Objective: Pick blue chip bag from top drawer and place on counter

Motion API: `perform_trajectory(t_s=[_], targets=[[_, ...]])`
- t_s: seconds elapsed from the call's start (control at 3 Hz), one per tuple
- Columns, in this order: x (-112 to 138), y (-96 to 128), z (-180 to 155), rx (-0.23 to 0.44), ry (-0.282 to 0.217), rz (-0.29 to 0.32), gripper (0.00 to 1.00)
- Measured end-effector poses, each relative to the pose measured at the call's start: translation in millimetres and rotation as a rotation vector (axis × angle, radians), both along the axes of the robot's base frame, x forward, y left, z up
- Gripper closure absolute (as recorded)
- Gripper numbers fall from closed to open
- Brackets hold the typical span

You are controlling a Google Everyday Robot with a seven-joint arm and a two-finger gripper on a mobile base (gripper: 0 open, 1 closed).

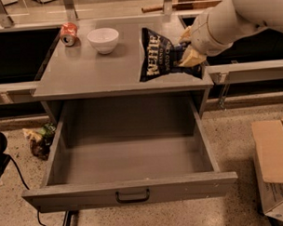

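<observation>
Hand [186,50] clamps bag [156,58], counter [84,72] edge (right)

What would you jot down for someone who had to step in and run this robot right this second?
The hand is over the counter's right side, closed on the right edge of the blue chip bag.
The bag is held sideways over the counter; I cannot tell whether its bottom touches the surface.
The top drawer is pulled open, with nothing visible inside.
Done: bag is out of the drawer and over the counter.
Left: set it down, let go, draw the hand away. The white bowl and red can sit further left.
</observation>
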State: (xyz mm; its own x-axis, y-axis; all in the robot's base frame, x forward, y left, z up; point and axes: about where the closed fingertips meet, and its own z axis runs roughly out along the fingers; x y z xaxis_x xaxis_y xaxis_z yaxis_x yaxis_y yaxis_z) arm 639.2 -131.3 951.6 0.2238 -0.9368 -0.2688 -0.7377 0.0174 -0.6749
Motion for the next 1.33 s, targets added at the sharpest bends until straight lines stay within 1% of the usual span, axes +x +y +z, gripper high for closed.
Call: perform_trajectory(t_s=[0.33, 0.67, 1.0, 1.33], targets=[[48.2, -5.9, 2.1, 0.026, -0.028, -0.024, 1.0], [106.1, -5.7, -9.9, 0.049, -0.012, -0.026, 1.0], [152.4, -2.4, -12.7, 0.083, -0.017, -0.03, 1.0], [186.3, 5.9, -4.5, 0.116, -0.04, -0.027, 1.0]])
